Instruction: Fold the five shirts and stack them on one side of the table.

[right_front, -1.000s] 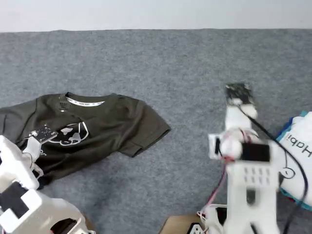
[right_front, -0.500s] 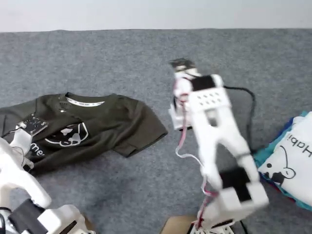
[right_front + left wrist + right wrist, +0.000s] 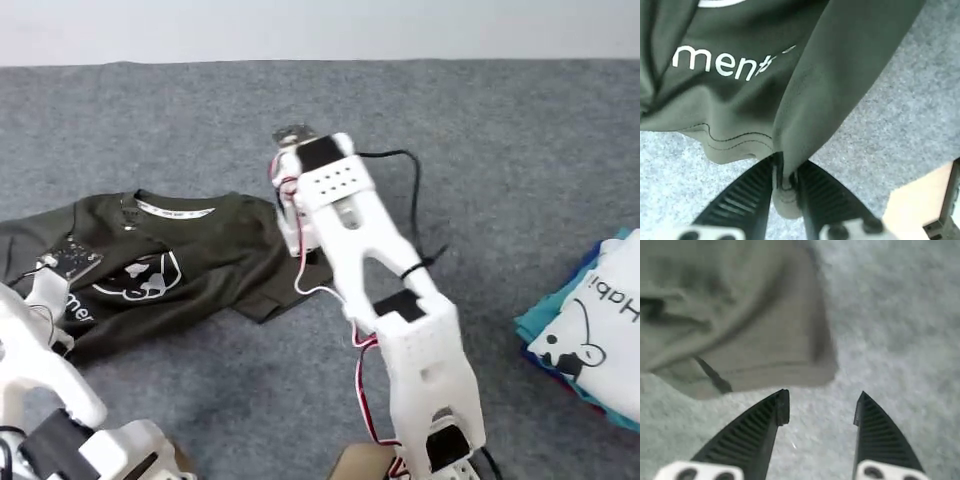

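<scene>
Shirt (image 3: 220, 250) dark olive, white print; table (image 3: 480, 140) flecked grey; stack (image 3: 590, 335) white, black print, teal beneath.

The table (image 3: 480, 130) has a grey, fuzzy, carpet-like top that runs across the whole high view. Behind its far edge stands a plain pale wall (image 3: 320, 28). At the near edge a bit of flat tan board (image 3: 352, 465) shows. The light is soft and even, with only faint shadows.

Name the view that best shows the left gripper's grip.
The left wrist view: the left gripper is shut on a fold of the shirt. The high view shows its arm over the shirt, grip hidden. The right wrist view shows a sleeve.
</scene>
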Controlling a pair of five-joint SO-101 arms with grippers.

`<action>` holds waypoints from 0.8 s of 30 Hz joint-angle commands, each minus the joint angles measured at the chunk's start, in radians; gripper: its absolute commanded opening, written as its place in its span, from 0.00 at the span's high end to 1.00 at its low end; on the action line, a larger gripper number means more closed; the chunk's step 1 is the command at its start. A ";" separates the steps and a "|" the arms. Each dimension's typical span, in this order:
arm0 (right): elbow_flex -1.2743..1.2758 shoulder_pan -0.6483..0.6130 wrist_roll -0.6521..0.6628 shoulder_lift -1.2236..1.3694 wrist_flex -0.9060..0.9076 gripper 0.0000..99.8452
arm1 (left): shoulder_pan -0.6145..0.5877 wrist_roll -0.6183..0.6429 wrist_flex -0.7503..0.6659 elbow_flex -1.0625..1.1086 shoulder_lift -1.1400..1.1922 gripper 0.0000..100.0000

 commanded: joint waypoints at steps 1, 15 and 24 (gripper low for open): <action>-0.120 -0.018 -0.011 0.051 0.021 0.78 | -0.006 0.026 0.008 -0.012 -0.041 1.00; -0.222 -0.022 -0.011 0.262 0.019 0.78 | -0.006 0.037 0.008 -0.010 -0.041 1.00; -0.222 -0.033 -0.003 0.278 0.025 0.92 | -0.006 0.038 0.008 -0.010 -0.041 1.00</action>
